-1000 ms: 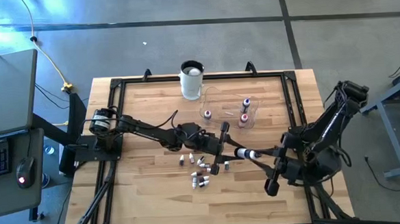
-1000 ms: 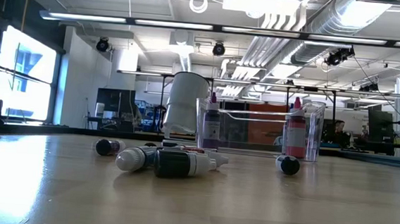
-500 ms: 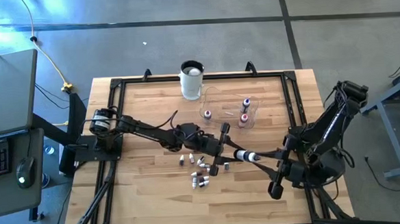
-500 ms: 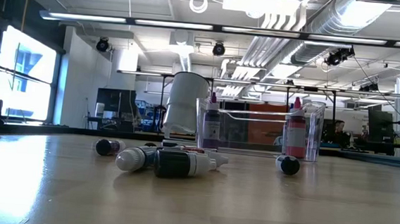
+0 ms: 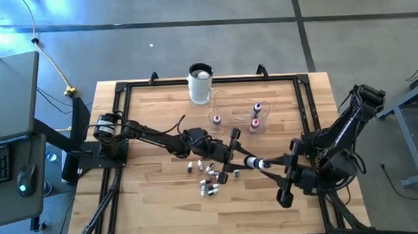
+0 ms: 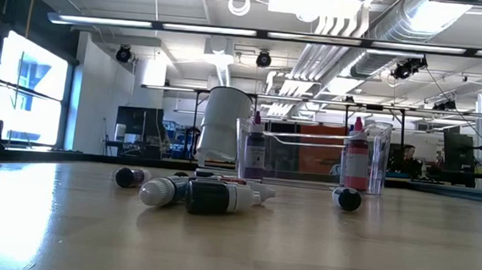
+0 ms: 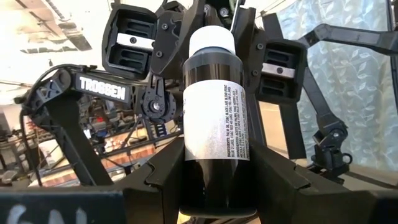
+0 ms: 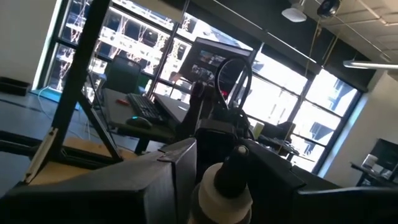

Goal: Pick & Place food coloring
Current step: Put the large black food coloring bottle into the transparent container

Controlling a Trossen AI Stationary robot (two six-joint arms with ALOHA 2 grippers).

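— Two grippers on one bottle? Why?
— It looks like a handover. The left gripper (image 5: 234, 161) pinches the dark body of a food coloring bottle (image 7: 214, 130), and the right gripper (image 5: 266, 163) has its fingers around the white cap end (image 8: 225, 193), above the middle of the table (image 5: 156, 206).
— Why hand it across?
— Probably reach and orientation. The clear bowl (image 5: 239, 115) sits toward the far side, and three bottles (image 5: 254, 117) already stand upright in it; passing it lets the right arm carry it cap up.
— And the others?
— Several loose bottles (image 5: 208, 178) lie on their sides just beneath the left arm, near the white cup (image 5: 200, 84) only in the loosest sense.
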